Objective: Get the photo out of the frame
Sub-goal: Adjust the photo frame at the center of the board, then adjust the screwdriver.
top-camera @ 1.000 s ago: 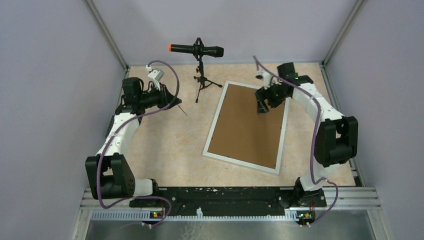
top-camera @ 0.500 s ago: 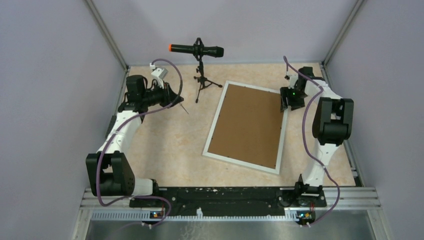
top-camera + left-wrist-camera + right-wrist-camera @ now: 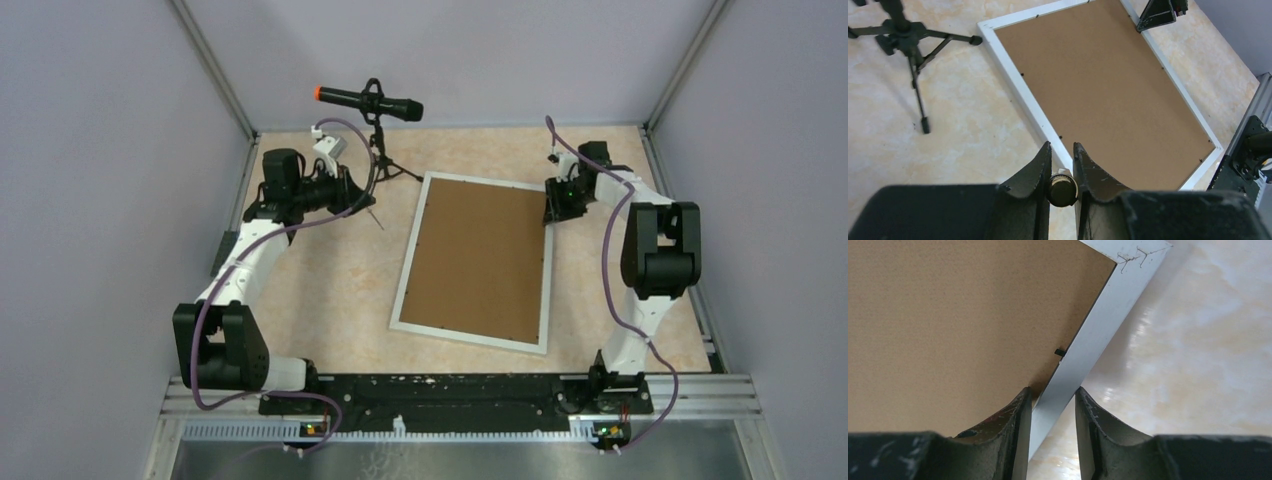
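The frame [image 3: 469, 338] lies face down in the middle of the table, its brown backing board [image 3: 480, 260] up. The photo is hidden under that board. My right gripper [image 3: 553, 210] stands at the frame's far right corner. In the right wrist view its jaws [image 3: 1053, 390] straddle the white border [image 3: 1100, 325], one finger over the board and one outside, part open around the strip. My left gripper [image 3: 355, 195] hovers left of the frame, shut on a thin dark tool [image 3: 1063, 189] that points down toward the frame's left border [image 3: 1018, 85].
A microphone on a small black tripod [image 3: 365, 100] stands at the back, one leg [image 3: 955, 39] touching the frame's far left corner. Grey walls enclose the table on three sides. The metal rail with the arm bases [image 3: 450, 390] runs along the near edge.
The right gripper left the board, went to the frame's far right border and closed partway around it. The frame swung and shifted left, and the microphone tripod moved left with it. The left arm crept slightly right.
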Motion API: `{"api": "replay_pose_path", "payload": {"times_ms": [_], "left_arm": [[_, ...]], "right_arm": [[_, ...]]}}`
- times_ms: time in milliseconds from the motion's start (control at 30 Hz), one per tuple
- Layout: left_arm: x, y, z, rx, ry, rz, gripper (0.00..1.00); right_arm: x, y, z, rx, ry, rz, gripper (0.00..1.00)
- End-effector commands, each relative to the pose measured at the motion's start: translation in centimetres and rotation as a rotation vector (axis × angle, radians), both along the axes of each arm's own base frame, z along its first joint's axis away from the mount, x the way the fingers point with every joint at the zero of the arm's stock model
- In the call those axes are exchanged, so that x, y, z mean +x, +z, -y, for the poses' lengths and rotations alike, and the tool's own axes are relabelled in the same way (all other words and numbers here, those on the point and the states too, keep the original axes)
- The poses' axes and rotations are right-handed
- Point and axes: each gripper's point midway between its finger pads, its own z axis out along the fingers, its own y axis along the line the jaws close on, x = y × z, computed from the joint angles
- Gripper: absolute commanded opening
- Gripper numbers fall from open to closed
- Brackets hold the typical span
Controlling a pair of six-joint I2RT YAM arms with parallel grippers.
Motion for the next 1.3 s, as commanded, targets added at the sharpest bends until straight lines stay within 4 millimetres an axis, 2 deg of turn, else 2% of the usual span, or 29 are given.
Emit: {"api": "replay_pose_path", "payload": {"times_ms": [0,133,233,367,433,500,600,667,733,867,1000,1100,1267], "left_arm": [[0.8,1.5,0.4,0.005,-0.002,0.053,0.00],[0.5,1.6,0.7,-0.012,0.003,0.043,0.00],[0.1,1.8,1.3,-0.023,-0.010,0.042,0.00],[-0.8,3.2,3.0,-0.064,-0.044,0.054,0.00],[-1.2,4.2,4.3,-0.094,-0.067,0.067,0.00],[-1.5,5.2,5.9,-0.124,-0.087,0.082,0.00],[-1.7,6.6,8.6,-0.181,-0.113,0.105,0.00],[-1.5,7.2,10.3,-0.217,-0.124,0.111,0.00],[-1.2,7.9,11.7,-0.252,-0.134,0.111,0.00],[-0.8,9.2,14.2,-0.334,-0.153,0.095,0.00],[-1.0,10.6,16.0,-0.395,-0.188,0.086,0.00],[-1.4,10.9,16.9,-0.431,-0.202,0.063,0.00],[-2.1,11.3,17.8,-0.467,-0.225,0.042,0.00]], "right_arm": [[-6.7,-4.3,-4.7,0.092,0.055,-0.246,0.28],[-7.9,-4.4,-7.1,0.160,0.052,-0.270,0.29],[-7.8,-3.8,-9.3,0.210,0.080,-0.247,0.36],[-6.4,-1.3,-9.2,0.226,0.113,-0.178,0.51],[-5.1,1.1,-8.4,0.222,0.155,-0.093,0.59],[-3.8,4.9,-8.4,0.230,0.220,0.024,0.65],[-3.5,11.8,-10.4,0.297,0.344,0.205,0.73],[-4.4,15.7,-12.6,0.347,0.429,0.300,0.77],[-5.9,18.7,-14.8,0.390,0.510,0.375,0.79],[-9.6,22.7,-19.4,0.447,0.652,0.484,0.80],[-11.3,23.7,-22.4,0.440,0.704,0.541,0.81],[-11.1,22.9,-23.5,0.411,0.705,0.534,0.78],[-9.8,21.6,-24.2,0.360,0.661,0.534,0.72]]}}
